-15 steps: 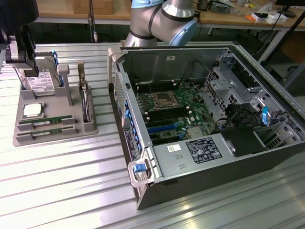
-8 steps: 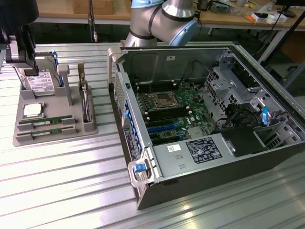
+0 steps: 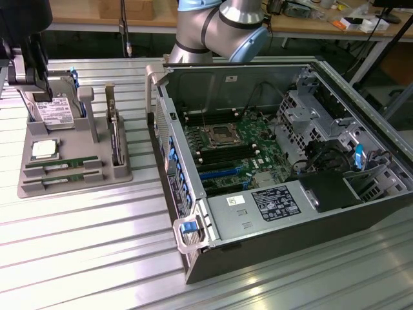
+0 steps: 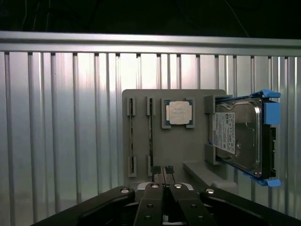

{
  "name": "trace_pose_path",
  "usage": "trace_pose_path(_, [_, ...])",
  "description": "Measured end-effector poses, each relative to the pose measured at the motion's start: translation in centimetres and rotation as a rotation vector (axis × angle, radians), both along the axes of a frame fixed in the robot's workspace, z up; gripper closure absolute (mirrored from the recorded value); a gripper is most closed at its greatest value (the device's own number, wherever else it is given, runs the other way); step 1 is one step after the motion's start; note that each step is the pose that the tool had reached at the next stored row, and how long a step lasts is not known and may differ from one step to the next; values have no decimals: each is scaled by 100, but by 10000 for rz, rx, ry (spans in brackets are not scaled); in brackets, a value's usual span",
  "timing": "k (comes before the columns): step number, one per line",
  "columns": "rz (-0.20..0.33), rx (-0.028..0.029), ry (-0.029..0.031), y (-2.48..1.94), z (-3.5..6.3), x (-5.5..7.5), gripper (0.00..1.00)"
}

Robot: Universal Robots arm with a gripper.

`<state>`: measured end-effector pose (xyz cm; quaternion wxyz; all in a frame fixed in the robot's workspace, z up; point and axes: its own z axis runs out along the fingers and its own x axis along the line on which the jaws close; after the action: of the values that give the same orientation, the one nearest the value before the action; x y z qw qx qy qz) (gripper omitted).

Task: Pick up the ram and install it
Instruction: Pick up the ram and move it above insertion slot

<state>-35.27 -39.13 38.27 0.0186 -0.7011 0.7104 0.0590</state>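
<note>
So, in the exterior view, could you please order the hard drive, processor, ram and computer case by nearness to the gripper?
1. hard drive, at tray back
2. processor, mid-tray
3. ram, tray front
4. computer case, exterior view's right

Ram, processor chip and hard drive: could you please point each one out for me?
Ram [image 3: 64, 161], exterior view: middle of one green stick's top edge.
Processor chip [image 4: 178, 113], wrist view: centre of its silver lid.
Hard drive [image 4: 223, 132], wrist view: its white label.
</note>
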Motion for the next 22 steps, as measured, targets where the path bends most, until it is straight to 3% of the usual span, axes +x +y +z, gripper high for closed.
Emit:
trace_pose_path(3, [0,69,1,0,0,0,70])
trace_pose_path(4, [0,84,2,0,0,0,70])
trace_pose_path(5, [-1,98,2,0,0,0,64])
trace_pose_path(15, [0,248,6,0,0,0,64])
trace_pose_path(19, [-1,259,8,0,-2,0,64])
trace_pose_path(22, [0,263,8,0,-114,0,64])
